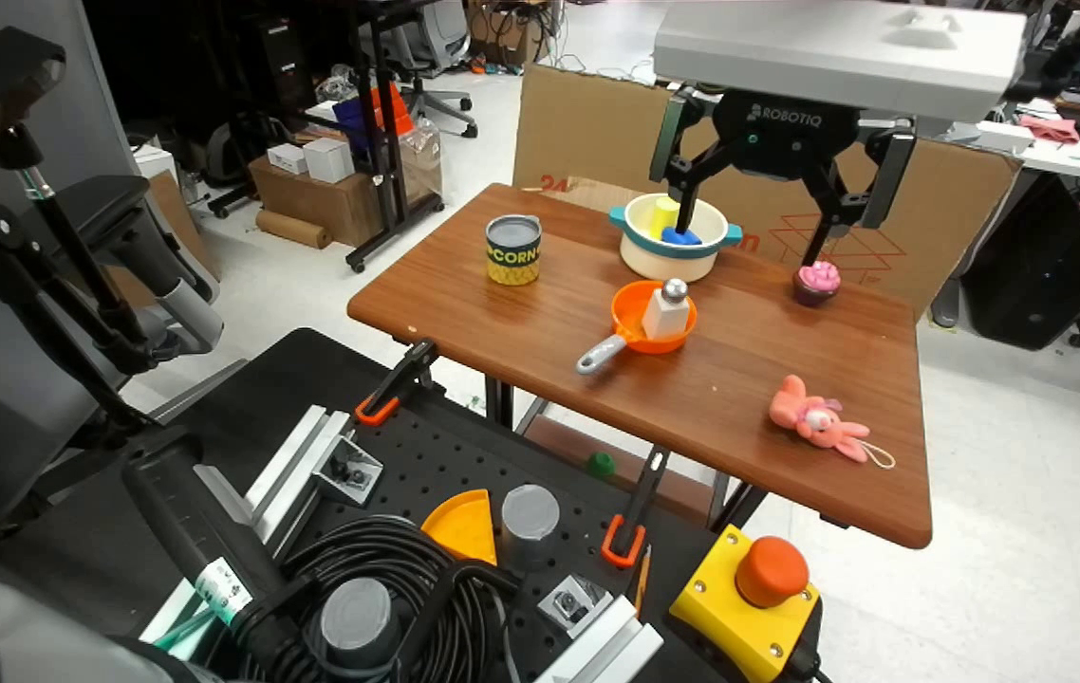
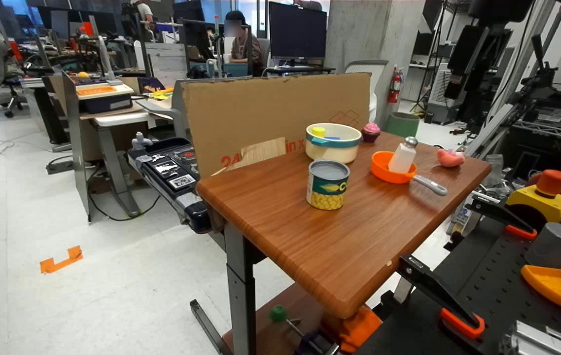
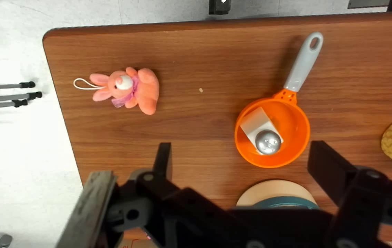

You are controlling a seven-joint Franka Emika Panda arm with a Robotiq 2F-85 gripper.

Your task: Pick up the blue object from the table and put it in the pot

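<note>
Pincer [image 1: 748, 247]: spread wide, nothing held, above the bench [image 1: 739, 408].
In an exterior view, left to right: corn can [image 1: 512, 250]; pot [image 1: 668, 263], cream, teal-banded, with yellow block [image 1: 662, 215] and blue object [image 1: 684, 238] inside; cupcake [image 1: 817, 283]. Step in hand, judged: release, apparently complete. Next move calls for backing off, clear of the pot.

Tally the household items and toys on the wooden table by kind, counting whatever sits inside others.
Cookware: 2 (pot, orange pan)
Small objects visible in the pot: 2 (blue object, yellow object)
Shaker: 1
Corn can: 1
Cupcake: 1
Plush rabbit: 1
Total: 8
</note>
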